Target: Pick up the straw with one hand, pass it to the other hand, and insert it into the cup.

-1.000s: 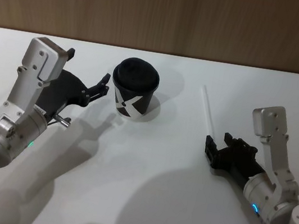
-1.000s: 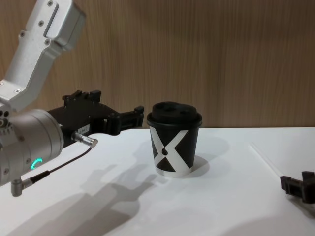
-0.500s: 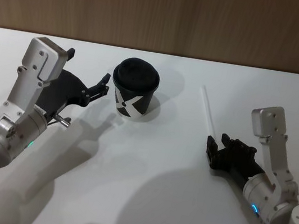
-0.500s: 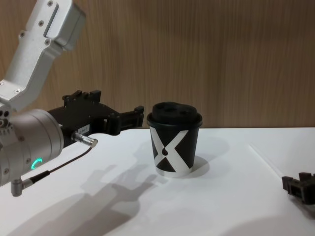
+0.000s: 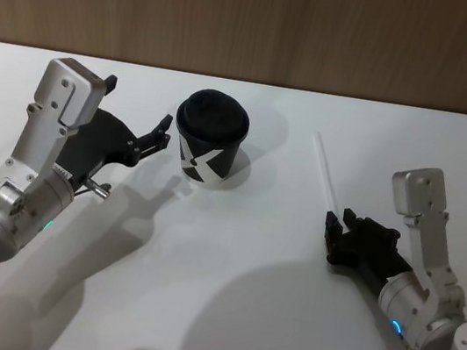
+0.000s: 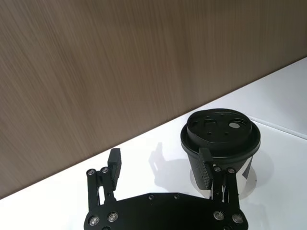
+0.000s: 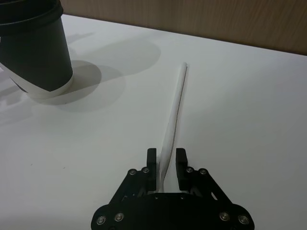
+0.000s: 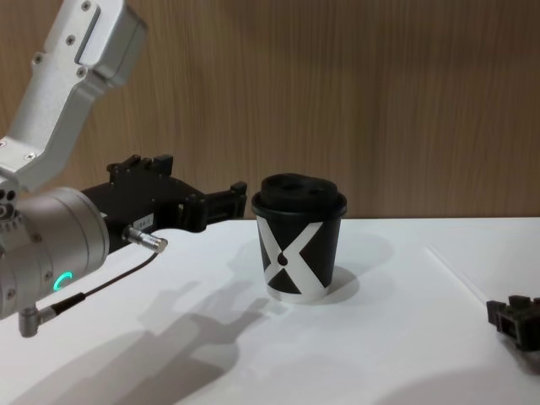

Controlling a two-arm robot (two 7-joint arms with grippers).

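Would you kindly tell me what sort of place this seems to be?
Probably a robotics test bench: a white table against a wood-panelled wall, holding a lidded black cup and a straw, with the left gripper beside the cup and the right gripper at the straw.

Long thin straight white straw (image 5: 324,173) lies flat on white table, right of cup, well apart from it. Small black paper cup (image 5: 208,149) with black domed lid on, large white X logo, stands upright mid-table. All-black two-fingered right gripper (image 7: 166,158) low at the straw's near end, fingers (image 7: 151,163) either side of it, narrow gaps showing. Black left gripper (image 6: 159,165) with bulky silver wrist and green ring hangs left of cup, fingers spread wide, one fingertip (image 6: 205,165) just beside the cup; contact unclear.
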